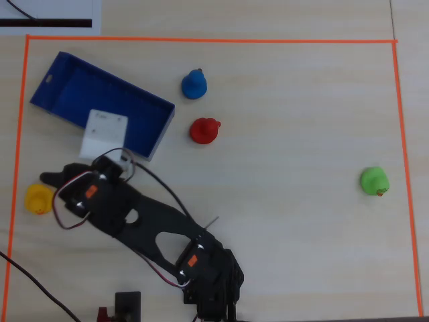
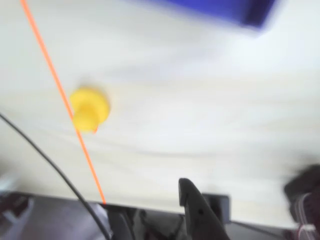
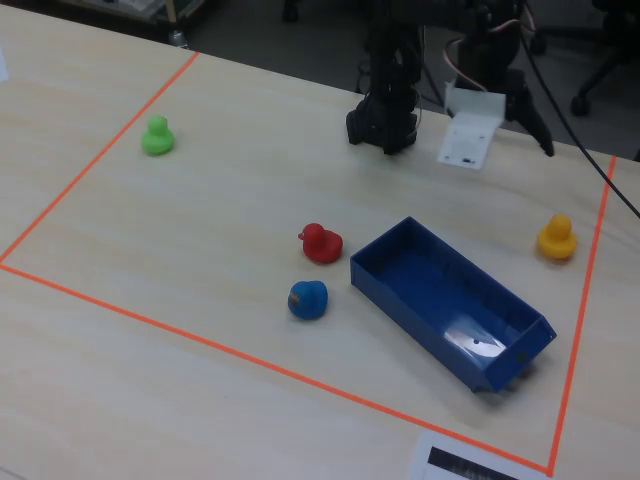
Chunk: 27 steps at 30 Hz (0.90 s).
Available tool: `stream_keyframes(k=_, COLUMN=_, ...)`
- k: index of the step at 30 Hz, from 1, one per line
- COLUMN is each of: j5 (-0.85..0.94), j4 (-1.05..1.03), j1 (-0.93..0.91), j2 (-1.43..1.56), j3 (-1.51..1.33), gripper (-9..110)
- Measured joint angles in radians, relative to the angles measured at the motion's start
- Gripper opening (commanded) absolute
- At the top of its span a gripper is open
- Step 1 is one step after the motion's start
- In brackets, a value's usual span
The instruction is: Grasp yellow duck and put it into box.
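Yellow duck (image 1: pixel 39 198): free on surface (image 1: pixel 288 221) beside orange tape line (image 1: pixel 15 168), apart from box (image 1: pixel 100 100); gripper (image 1: pixel 52 178) nearby, empty, jaw spread indeterminate; risk: an off-centre close nudges duck over tape.

yellow duck (image 1: pixel 38 198) by left tape line (image 1: pixel 18 134), blue box (image 1: pixel 100 104) upper left, hand (image 1: pixel 50 179) just beside duck

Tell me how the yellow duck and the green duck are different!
The yellow duck is yellow; the green duck is green. In the overhead view the yellow duck sits at the left edge by the orange tape line, close to the arm, while the green duck sits far off on the right side. The yellow duck is nearer the box; the green duck is far from it. Both are small toy ducks of similar size, standing on the table.
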<state>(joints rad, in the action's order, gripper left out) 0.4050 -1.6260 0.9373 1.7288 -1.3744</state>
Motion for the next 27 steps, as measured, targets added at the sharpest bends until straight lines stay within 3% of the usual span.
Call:
stream_keyframes(k=9, j5=-0.089, j4=0.190, j1=0.210, j2=-0.244, j3=0.017, gripper=50)
stream_keyframes(k=27, j5=-0.091, j4=0.561, j1=0.198, j2=-0.383, j3=-0.089, gripper=49)
